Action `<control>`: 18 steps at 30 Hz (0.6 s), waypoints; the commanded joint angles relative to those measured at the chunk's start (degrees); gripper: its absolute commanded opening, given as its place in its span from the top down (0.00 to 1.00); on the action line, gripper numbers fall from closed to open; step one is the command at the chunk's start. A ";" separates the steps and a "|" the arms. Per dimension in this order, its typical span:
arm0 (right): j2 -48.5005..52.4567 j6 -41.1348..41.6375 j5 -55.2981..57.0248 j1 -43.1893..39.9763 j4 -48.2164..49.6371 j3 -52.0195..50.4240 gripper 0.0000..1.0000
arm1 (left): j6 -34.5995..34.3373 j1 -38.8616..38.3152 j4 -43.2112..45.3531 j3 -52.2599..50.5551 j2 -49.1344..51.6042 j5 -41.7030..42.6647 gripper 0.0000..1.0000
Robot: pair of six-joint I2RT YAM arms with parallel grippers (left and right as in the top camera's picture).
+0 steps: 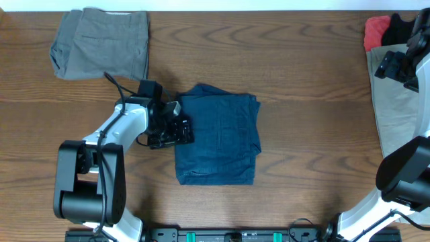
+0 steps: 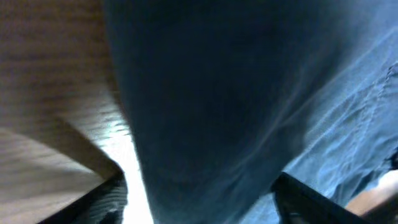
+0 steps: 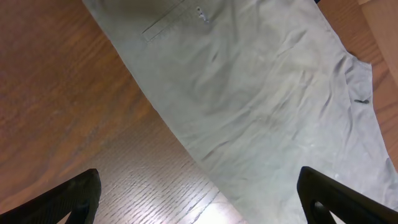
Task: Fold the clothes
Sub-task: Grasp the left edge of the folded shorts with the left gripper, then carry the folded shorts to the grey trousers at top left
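My left fingers (image 2: 305,200): at left edge of navy shorts (image 1: 218,138); can't tell if clamped.
My right fingers (image 3: 68,196): spread, over khaki garment (image 3: 249,112).

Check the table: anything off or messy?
Nothing spilled or damaged. The folded navy shorts are slightly uneven, with edges not lined up along the top. The khaki garment lies unfolded at the right edge, and the red and black pieces are bunched in the far corner.

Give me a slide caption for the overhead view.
Left end effector at the edge of the folded navy shorts; folded grey shorts lie top left.
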 commanded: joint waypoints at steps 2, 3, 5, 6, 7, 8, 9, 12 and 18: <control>0.22 0.68 0.61 -0.22 -0.02 0.31 0.01 | 1.88 0.11 0.00 -0.70 1.57 2.25 0.42; 0.22 0.68 0.61 -0.22 -0.04 0.33 0.01 | 1.88 0.11 0.20 -0.70 1.57 2.25 0.47; 0.22 0.68 0.59 -0.22 -0.04 0.31 0.01 | 1.86 0.09 0.79 -0.70 1.57 2.23 0.59; 0.22 0.68 0.59 -0.22 -0.02 0.31 0.01 | 1.86 0.09 1.20 -0.70 1.57 2.21 0.67; 0.22 0.68 0.59 -0.22 -0.02 0.33 0.01 | 1.84 0.09 1.84 -0.68 1.57 2.19 0.79; 0.22 0.68 0.59 -0.22 -0.04 0.33 0.01 | 1.84 0.09 2.43 -0.55 1.55 2.16 0.94; 0.22 0.68 0.61 -0.22 -0.04 0.31 0.01 | 1.81 0.09 3.02 -0.28 1.55 1.86 0.94; 0.22 0.68 0.61 -0.22 -0.02 0.31 0.01 | 1.38 0.09 3.61 2.16 1.55 -3.08 0.94; 0.22 0.68 0.61 -0.22 -0.02 0.31 0.01 | 4.76 0.09 3.69 10.75 1.55 -16.33 0.94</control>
